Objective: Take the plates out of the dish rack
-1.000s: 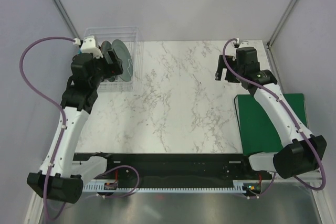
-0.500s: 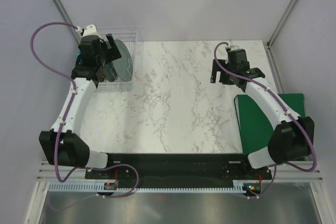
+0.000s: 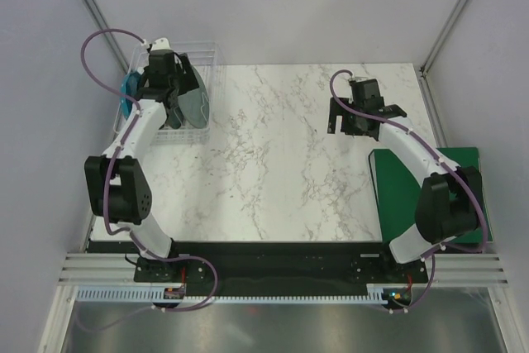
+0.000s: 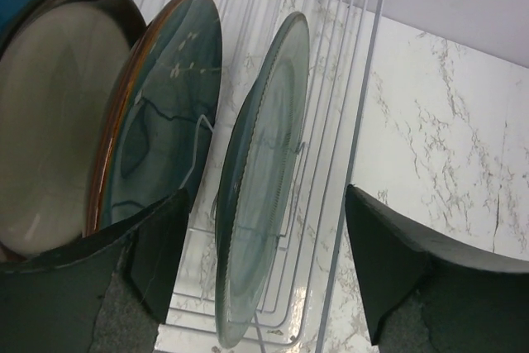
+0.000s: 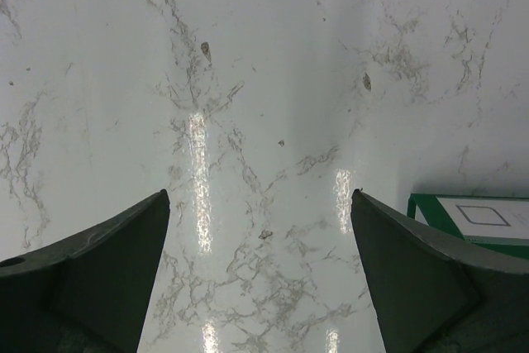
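Note:
The clear dish rack [image 3: 212,54] stands at the table's far left corner with plates on edge in it. In the left wrist view a brown-rimmed, cream-centred plate [image 4: 50,113], a darker brown-rimmed plate [image 4: 161,105] and a dull grey-green plate [image 4: 269,155] stand in a row in the dish rack [image 4: 351,80]. My left gripper [image 4: 264,266] [image 3: 180,93] is open and straddles the grey-green plate's rim, one finger on each side, neither touching it. A turquoise plate [image 3: 128,93] shows at the rack's left end. My right gripper [image 5: 260,262] [image 3: 358,115] is open above bare marble.
A green box [image 3: 430,196] lies at the table's right edge, and its corner [image 5: 471,221] shows beside my right fingers. The grey side walls stand close behind the rack. The table is white marble [image 3: 281,155].
My left arm has stretched farther back and brought its gripper over the plates in the rack. My right gripper has shifted a little to the left.

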Controlling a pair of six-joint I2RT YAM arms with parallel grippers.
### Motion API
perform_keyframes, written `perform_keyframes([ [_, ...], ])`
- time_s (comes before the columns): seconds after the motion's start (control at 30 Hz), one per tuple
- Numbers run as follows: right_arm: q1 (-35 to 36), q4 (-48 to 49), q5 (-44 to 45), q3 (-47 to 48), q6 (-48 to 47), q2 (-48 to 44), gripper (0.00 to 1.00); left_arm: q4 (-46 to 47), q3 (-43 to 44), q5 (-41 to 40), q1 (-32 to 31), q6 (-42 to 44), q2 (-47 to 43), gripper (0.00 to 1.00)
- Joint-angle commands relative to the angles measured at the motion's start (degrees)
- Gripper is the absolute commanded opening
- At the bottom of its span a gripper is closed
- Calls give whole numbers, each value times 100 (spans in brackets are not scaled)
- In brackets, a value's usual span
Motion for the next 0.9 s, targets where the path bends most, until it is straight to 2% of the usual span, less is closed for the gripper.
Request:
perform_keyframes([
  [0.0,11,212,-35,182,-49,108,98,316,443,-124,-12,76,353,76],
  [0.07,2,203,-35,173,-49,125,98,316,496,-141,-12,76,528,70],
  [0.23,2,194,-43,138,-32,82,98,281,593,-282,-30,111,872,71],
  [0.3,11,185,-43,120,-32,47,98,298,593,-352,-38,128,968,67],
  [0.33,2,194,-43,111,-32,38,98,290,627,-422,-56,146,1004,53],
  [0.4,2,185,-52,94,-23,20,98,281,654,-501,-91,233,1065,43],
  [0.43,2,176,-70,85,-23,20,98,263,698,-606,-109,269,1065,25],
  [0.53,2,168,-61,50,-23,2,98,272,724,-835,-197,365,1022,2],
  [0.7,2,176,-87,6,12,20,98,281,909,-1353,-434,576,978,2],
  [0.87,11,176,-105,-3,30,38,98,360,1646,-2838,-1056,1462,1240,2],
])
